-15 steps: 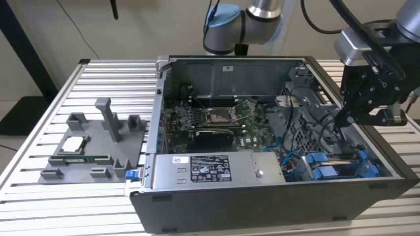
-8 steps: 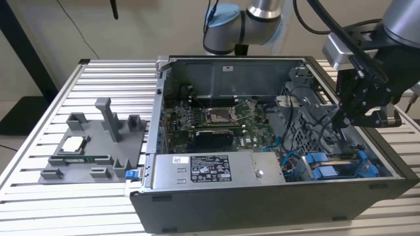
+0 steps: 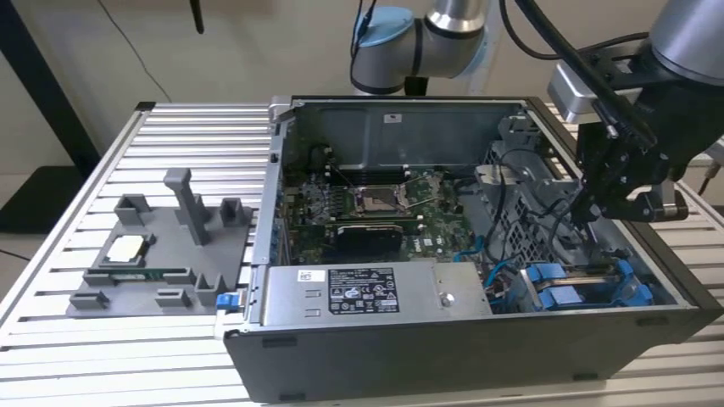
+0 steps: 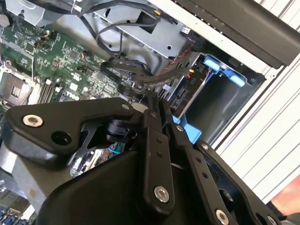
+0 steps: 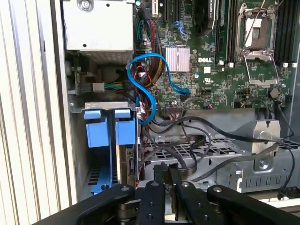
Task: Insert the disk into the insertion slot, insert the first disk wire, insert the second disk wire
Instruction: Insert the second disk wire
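1. Closest to the lens in both wrist views are the dark links of my gripper (image 5: 168, 171). Its two fingers (image 5: 160, 174) are pressed together, pinching a black wire (image 4: 161, 79) at their tips.
2. I hang inside the open computer case (image 3: 453, 356), low over the drive cage on the exterior view's right. The motherboard (image 5: 211, 79) lies just beyond my fingertips.
3. In the first wrist view, the disk (image 5: 125, 133) sits inside the insertion slot (image 5: 101, 106). Its bright blue carrier shows at the mouth of the bay, and a strip of its grey edge runs on towards my fingers.
4. A second blue carrier (image 5: 98, 133) stands just beside it in the same cage. The two are parallel.
5. My fingertips are near the disk's edge but not touching it. The pinched wire loops away over the perforated metal of the cage among other dark cables.
6. A blue cable (image 5: 140, 84) curls from the cage area up onto the motherboard. It passes close to the disk's carrier.
7. The square processor socket (image 5: 257, 35) is well apart from me, on the far side of the board.
8. In the exterior view, the grey labelled power-supply box (image 3: 374, 288) lies between the board and the case's near wall.
9. On the exterior view's left, a grey parts fixture (image 3: 158, 254) rests on the slatted table (image 3: 181, 136), right beside the case.
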`<state>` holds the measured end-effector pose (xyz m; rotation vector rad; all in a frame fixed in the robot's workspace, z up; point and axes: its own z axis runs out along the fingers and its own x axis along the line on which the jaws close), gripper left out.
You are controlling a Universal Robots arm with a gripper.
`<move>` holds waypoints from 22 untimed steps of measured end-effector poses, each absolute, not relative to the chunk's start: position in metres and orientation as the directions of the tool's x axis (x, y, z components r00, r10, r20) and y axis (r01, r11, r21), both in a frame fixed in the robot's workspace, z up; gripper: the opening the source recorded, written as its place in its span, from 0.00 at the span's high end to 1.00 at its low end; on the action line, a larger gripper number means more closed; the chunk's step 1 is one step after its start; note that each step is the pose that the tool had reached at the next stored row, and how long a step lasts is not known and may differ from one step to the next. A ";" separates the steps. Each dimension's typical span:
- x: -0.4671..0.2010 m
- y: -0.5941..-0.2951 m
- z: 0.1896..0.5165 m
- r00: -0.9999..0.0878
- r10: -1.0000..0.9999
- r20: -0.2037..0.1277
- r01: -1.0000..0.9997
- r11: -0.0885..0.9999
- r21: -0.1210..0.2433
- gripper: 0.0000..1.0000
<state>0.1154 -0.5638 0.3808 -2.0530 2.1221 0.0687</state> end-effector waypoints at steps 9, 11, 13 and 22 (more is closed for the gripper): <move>0.115 -0.564 0.378 -0.024 -0.986 -0.162 -0.994 0.041 -0.103 0.84; 0.114 -0.564 0.376 -0.023 -0.987 -0.161 -0.994 0.040 -0.106 0.84; 0.113 -0.565 0.372 -0.023 -0.988 -0.151 -0.993 0.039 -0.108 0.84; 0.113 -0.565 0.370 -0.023 -0.990 -0.141 -0.993 0.038 -0.109 0.84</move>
